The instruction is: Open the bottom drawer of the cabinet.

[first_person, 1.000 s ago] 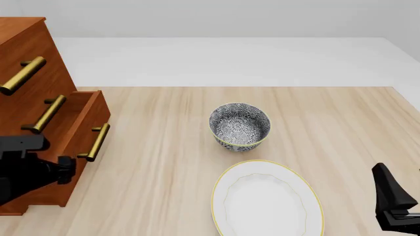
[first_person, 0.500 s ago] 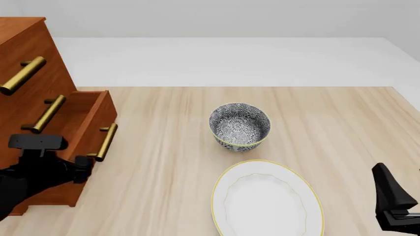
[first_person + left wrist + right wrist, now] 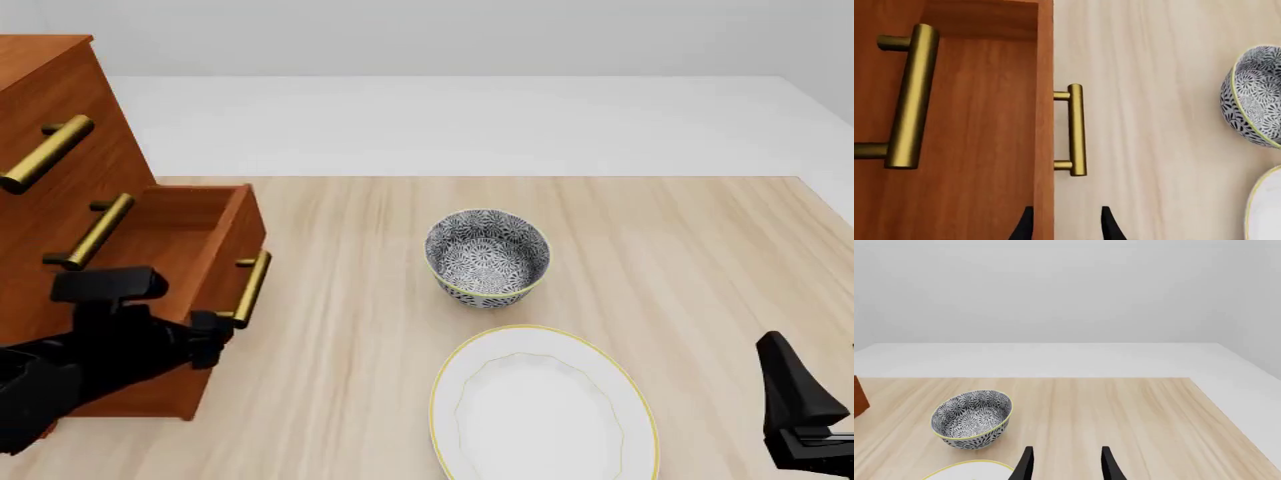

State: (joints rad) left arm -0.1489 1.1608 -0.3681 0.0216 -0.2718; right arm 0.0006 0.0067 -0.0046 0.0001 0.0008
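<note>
Only part of the large reddish-brown wooden cabinet (image 3: pixel 54 110) shows in the front view, its left side cut off by the frame edge, and the black left arm covers the lower near corner of the bottom drawer (image 3: pixel 200 250). That reddish-brown wooden drawer stands pulled out from the cabinet front toward the blue-and-white patterned bowl (image 3: pixel 487 257), its plain wooden box open to view from above. Its brass bar handle (image 3: pixel 251 288) runs lengthwise across the drawer front, parallel to the two brass bars on the drawers above, and faces the bowl. The left claw (image 3: pixel 1064 225) is seen only as two dark fingertips (image 3: pixel 1109 226) at the frame edge in the left wrist view; they stand apart, straddling the drawer's front panel, short of the handle and gripping nothing. The right claw (image 3: pixel 1064 463) hangs open and empty beside the white oval plate with a yellow rim (image 3: pixel 541 405), which lies just nearer the arms than the bowl; most of that arm is out of frame. The light wooden tabletop (image 3: pixel 667 250) carries everything, with a plain pale floor and wall beyond the bowl.
</note>
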